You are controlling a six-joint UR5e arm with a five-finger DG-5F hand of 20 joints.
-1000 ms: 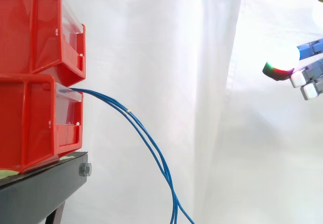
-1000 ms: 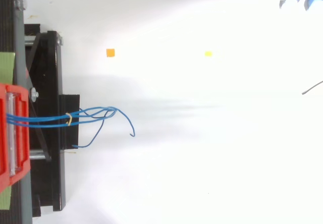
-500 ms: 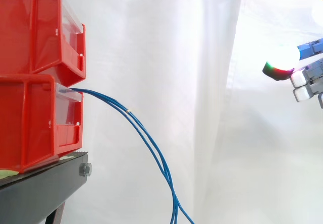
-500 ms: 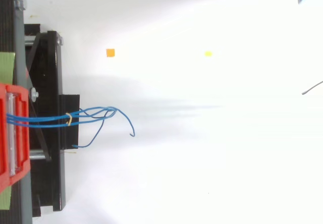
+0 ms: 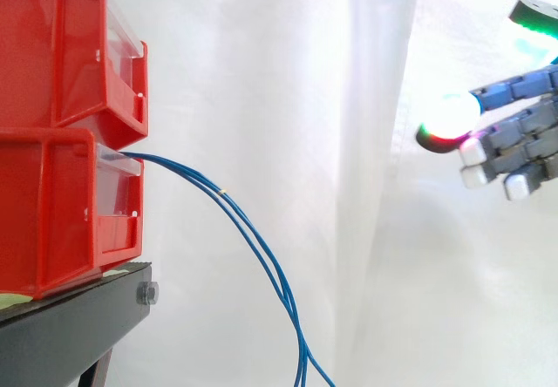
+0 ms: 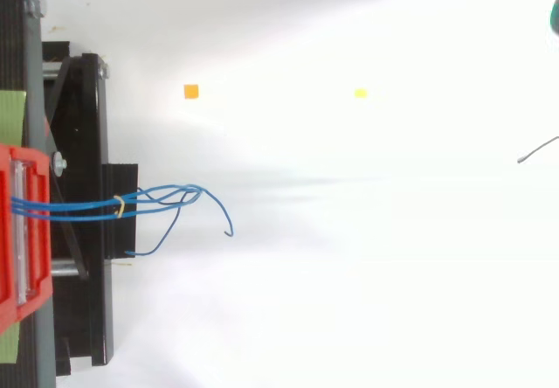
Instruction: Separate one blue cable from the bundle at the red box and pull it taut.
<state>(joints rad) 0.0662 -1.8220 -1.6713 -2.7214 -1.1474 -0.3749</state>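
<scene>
Fingers [image 5: 523, 125] of the hand [image 5: 539, 147] are straight and a little apart, pointing toward 9 o'clock, with nothing between them. One glowing pad [image 5: 449, 115] leads, and another sits higher, toward 1 o'clock. Half a second ago little more than the tips showed at the 3 o'clock edge of the side view. Now more of the fingers has come in from that edge, and the leading pad has shifted toward 9 o'clock and slightly down. This looks like the start of the approach and no more. The hand is well apart from the blue cables [image 5: 255, 241], which lie toward 8 o'clock from it and have not stirred. Separating and pulling both appear still to be done.

The cables leave the mouth of the lower red box [image 5: 52, 204], beneath the upper red box [image 5: 61, 47]. They sag in a slack curve toward 6 o'clock, past the black stand [image 5: 70, 328] and in front of the white curtain [image 5: 288, 99].

The side view gives height: the hand is above the level of the box mouth, and the cables hang low. The top view shows the bundle's make-up, which the side view squeezes into a thin line. Several strands run side by side, tied by a yellow band [image 6: 120, 204] over the stand's edge. Beyond the band they fan out, and one loose end [image 6: 229, 229] hooks toward 5 o'clock. An orange marker [image 6: 191, 92] and a yellow marker [image 6: 360, 93] lie on the white surface [image 6: 349, 274], toward 12 and 2 o'clock from the fan. The fanned stretch past the band looks the likeliest place to single out one strand.
</scene>
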